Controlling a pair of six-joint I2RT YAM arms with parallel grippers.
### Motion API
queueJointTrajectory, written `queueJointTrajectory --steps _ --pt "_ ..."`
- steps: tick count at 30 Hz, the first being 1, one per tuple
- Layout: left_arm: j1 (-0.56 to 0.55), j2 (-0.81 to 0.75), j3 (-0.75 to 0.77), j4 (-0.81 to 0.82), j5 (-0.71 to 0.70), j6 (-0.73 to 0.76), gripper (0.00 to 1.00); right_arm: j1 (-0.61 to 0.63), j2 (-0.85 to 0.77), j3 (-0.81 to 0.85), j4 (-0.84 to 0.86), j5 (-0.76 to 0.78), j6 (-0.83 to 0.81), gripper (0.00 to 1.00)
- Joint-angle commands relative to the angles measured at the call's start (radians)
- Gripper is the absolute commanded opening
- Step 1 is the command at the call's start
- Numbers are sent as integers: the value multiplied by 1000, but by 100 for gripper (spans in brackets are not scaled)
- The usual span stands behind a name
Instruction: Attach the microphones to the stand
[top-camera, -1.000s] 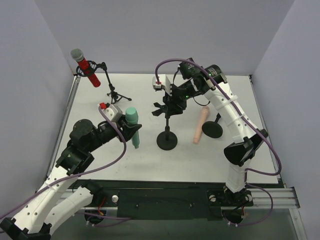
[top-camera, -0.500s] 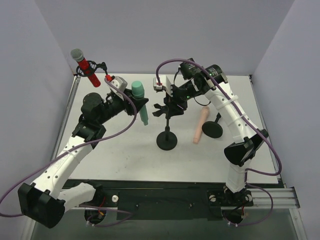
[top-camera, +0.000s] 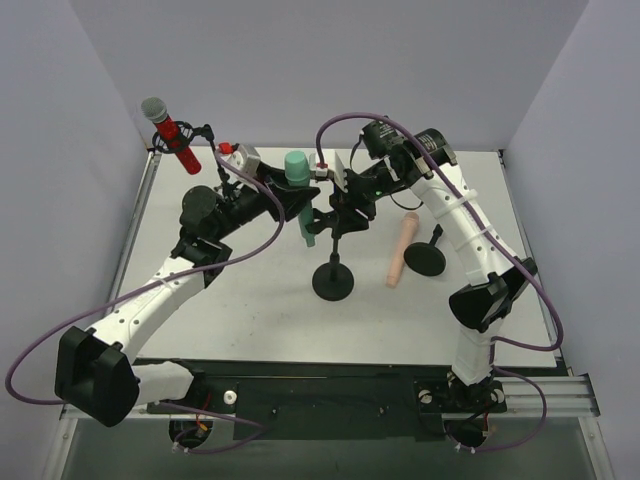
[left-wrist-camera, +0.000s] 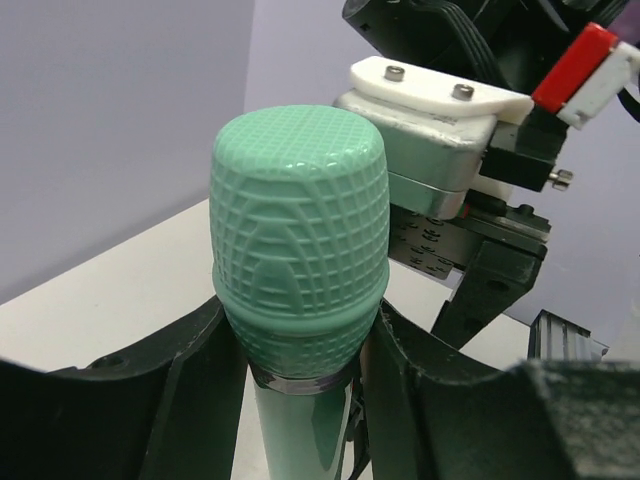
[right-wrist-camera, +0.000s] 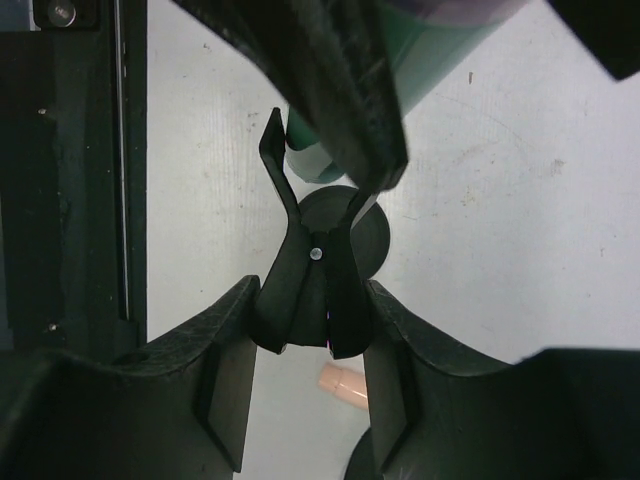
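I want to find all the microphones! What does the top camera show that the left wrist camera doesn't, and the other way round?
Only the top camera shows the red microphone on its little tripod, the pink microphone lying on the table, and the black stand whose clip the right gripper pinches. Only the left wrist camera shows, up close, the bumpy grid on the head of the green microphone. Both show the green microphone held in the left gripper.
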Motion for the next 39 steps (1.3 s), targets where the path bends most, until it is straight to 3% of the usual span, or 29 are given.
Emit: queueJointTrajectory --steps 1,5,13,14,21,23,24,25,27,29,37,38,39 --pt "-43 7 -36 134 -12 -46 0 -4 -30 -19 -25 -67 27 3" --pt "-61 10 -102 206 -41 -58 0 -15 -39 -47 -1 -103 58 4" --pt "-98 24 -130 276 -86 -63 0 -24 -62 -111 33 -114 78 27" --pt "-98 24 -124 276 -84 -64 0 -24 -64 -119 36 -117 79 34" --pt "-107 19 -156 285 -92 -69 0 -38 -75 -143 51 -146 96 48" --pt "-107 15 -164 289 -95 -69 0 -43 -75 -150 58 -150 104 47" --pt "-107 13 -165 289 -95 -71 0 -43 -75 -153 62 -150 109 40" --pt "-107 13 -167 289 -95 -71 0 -41 -75 -154 62 -150 110 24" --pt "-106 13 -162 288 -92 -68 0 -40 -78 -157 67 -149 115 10" --pt "-107 12 -159 276 -89 -60 0 -41 -84 -159 67 -147 113 4" --pt "-107 26 -181 320 -86 -77 0 -40 -93 -180 67 -150 99 2" --pt "-107 29 -181 325 -84 -84 0 -38 -90 -183 65 -153 101 3" --pt "-109 32 -181 328 -83 -86 0 -40 -92 -183 70 -155 107 18"
